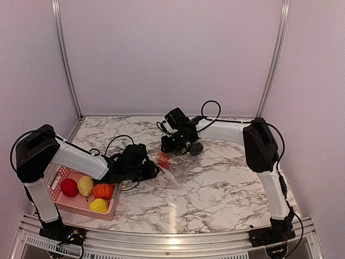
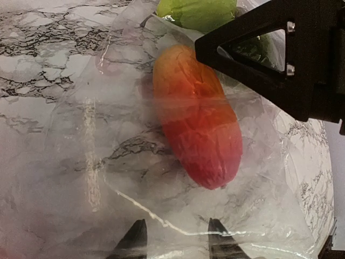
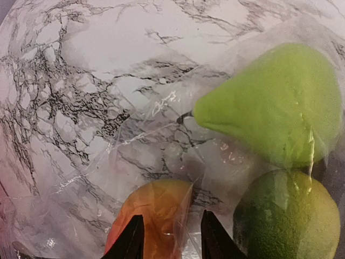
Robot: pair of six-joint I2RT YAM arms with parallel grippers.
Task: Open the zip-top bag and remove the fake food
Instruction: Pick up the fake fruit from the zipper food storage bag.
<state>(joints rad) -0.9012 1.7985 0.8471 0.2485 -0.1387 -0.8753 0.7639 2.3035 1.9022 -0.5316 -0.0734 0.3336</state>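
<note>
1. Clear plastic zip-top bag (image 1: 178, 172) is lying mid-table between the arms, enclosing fake food (image 1: 163, 159): a red-orange piece (image 2: 197, 121), a green pear (image 3: 275, 102) and a green ball (image 3: 288, 216).
2. At its edges the left gripper (image 2: 177, 240) and right gripper (image 3: 171, 237) are hovering, jaws apart, clamping nothing.
3. Emptying seems under way; the next move is calling for a pinch on the film, then fruit drawn toward the pink basket (image 1: 75, 206).

zip-top bag (image 2: 81, 162): thin clear plastic film; crinkled, glossy, glints are carried along the creases.
red-orange fruit (image 2: 199, 129): plastic; smooth with shallow grooves, a soft sheen is shown.
green pear (image 3: 275, 108): matt, finely grained skin.
green lime (image 3: 288, 216): pitted skin, slight gloss.
counter (image 1: 226, 189): marble-patterned, smooth, polished; light is reflected.
pink basket (image 1: 81, 209): plastic lattice, matt.
frame rails (image 1: 64, 59): silver metal, satin.
</note>
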